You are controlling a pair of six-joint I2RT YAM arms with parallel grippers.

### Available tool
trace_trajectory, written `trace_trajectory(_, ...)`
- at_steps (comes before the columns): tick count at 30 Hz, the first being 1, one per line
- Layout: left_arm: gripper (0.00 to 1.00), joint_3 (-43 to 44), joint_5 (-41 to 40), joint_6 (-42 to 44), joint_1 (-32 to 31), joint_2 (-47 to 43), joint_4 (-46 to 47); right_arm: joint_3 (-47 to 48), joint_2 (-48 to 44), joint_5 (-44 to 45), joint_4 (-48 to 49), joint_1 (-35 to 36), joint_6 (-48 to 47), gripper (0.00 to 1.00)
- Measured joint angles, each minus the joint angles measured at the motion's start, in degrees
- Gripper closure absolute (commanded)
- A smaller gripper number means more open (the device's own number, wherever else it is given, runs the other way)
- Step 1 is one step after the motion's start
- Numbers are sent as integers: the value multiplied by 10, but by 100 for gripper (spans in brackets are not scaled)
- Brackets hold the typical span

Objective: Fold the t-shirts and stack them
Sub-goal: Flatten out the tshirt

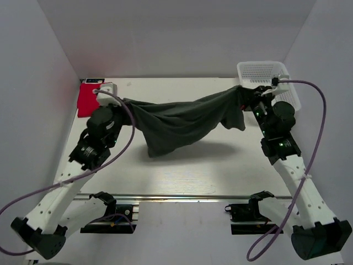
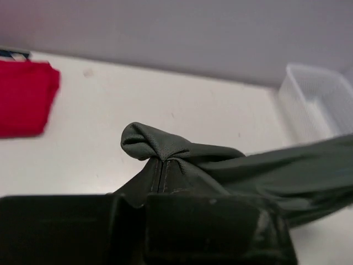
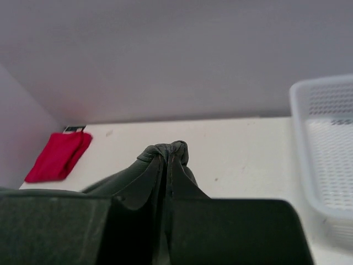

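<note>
Dark grey-green t-shirt [image 1: 182, 124] hangs slung between both arms above desk [image 1: 209, 171], long axis left-right.
- Left gripper [image 1: 123, 102] pinches one bunched end, right gripper [image 1: 243, 91] pinches other.
- Middle sags toward left-centre. We cannot tell whether lowest fold touches desk.
- Red t-shirt [image 1: 86, 100] lies folded at far-left corner, nearer left arm. We judge that stacking spot.
- Top view gives whole span and sag.
- Wrist views show cloth squeezed between fingers, plus red t-shirt off to left and white mesh basket [image 3: 325, 160] off to right.
</note>
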Motion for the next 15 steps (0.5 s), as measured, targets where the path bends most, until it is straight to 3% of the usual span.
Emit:
trace_trajectory(7, 100, 71, -96, 31, 0, -74, -24, 59, -59, 68, -35, 0, -33, 100)
trace_trajectory(15, 100, 143, -56, 80, 0, -107, -32, 144, -123, 54, -80, 0, -62, 100)
